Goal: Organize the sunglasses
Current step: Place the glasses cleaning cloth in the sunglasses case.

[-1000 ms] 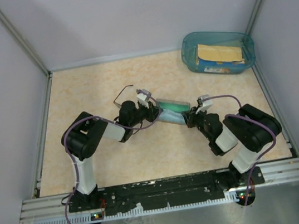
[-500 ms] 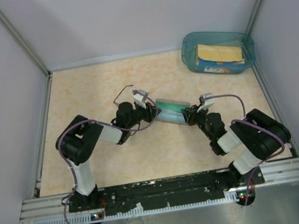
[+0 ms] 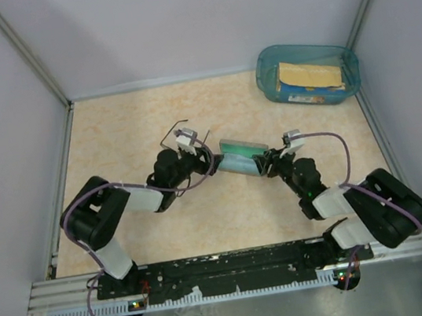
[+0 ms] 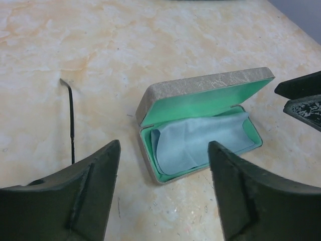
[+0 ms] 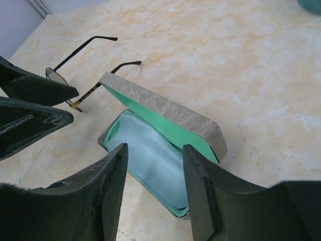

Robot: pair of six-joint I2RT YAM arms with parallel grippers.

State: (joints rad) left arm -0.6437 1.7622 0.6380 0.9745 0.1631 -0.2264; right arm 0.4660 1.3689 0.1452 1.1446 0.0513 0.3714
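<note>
The sunglasses (image 3: 177, 130), a thin dark wire pair, lie on the table just behind my left gripper (image 3: 205, 161); the right wrist view shows the sunglasses (image 5: 83, 56) with temples unfolded, and the left wrist view only one temple (image 4: 71, 120). The grey case (image 3: 240, 157) lies open between both grippers, green-lined, with the light blue cloth (image 4: 198, 140) inside. My left gripper (image 4: 164, 149) stands open at the case's (image 4: 205, 90) left end, gripping nothing. My right gripper (image 5: 155, 148) is open over the right end of the case (image 5: 170, 113), its fingers apart from it.
A teal bin (image 3: 272, 85) holding a yellow box (image 3: 308, 73) stands at the back right corner. Grey walls close the table in at the left, back and right. The right gripper's fingers (image 4: 301, 98) show at the left wrist view's right edge.
Both grippers have opened wider and backed a little off the case ends. The left arm's elbow has swung out to the left, the right arm's to the right. The case stays open.
</note>
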